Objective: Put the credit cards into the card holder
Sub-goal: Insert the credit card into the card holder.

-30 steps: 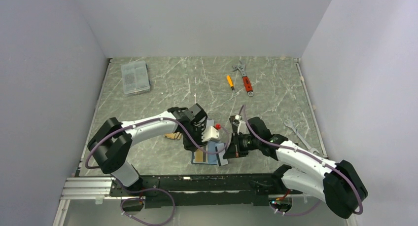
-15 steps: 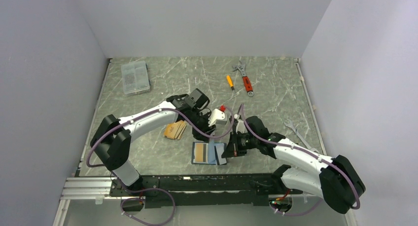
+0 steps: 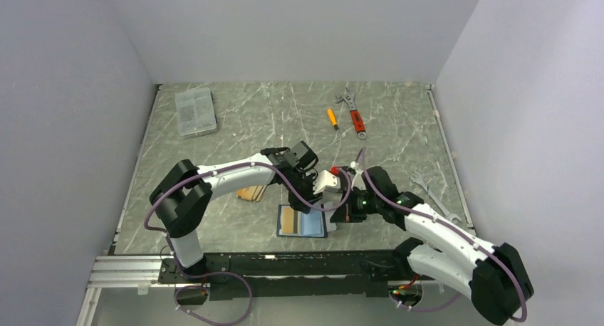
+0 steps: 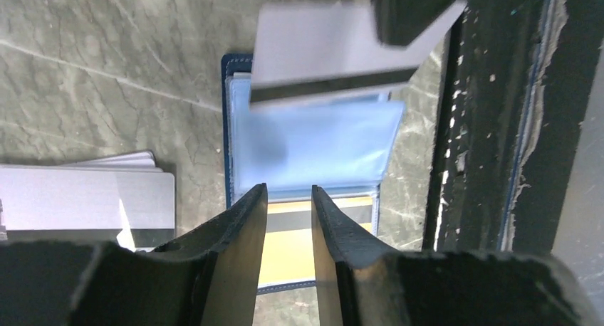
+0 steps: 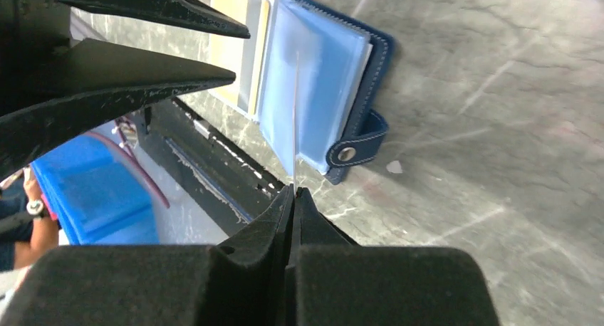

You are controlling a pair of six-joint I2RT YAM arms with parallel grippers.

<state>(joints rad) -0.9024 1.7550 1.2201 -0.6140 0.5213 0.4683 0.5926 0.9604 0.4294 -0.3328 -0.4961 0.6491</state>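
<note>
At the near edge of the table (image 3: 399, 137), your holder (image 3: 313, 225) lies open under both grippers.
Your right gripper (image 5: 293, 191) is clamped tight on a white-grey card (image 4: 320, 52), held edge-on over the blue sleeves. Your left gripper (image 4: 288, 191) hangs above the holder, jaws a narrow gap apart and empty. An orange card (image 4: 292, 251) sits in the holder; a stack (image 4: 85, 198) lies beside it.

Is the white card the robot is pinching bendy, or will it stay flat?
Probably stiff: the white card juts straight out of the right gripper, held by one edge, with no sag. It looks thin and likely light. Its smooth face may be slippery, so it might slide if the pinch loosens.
</note>
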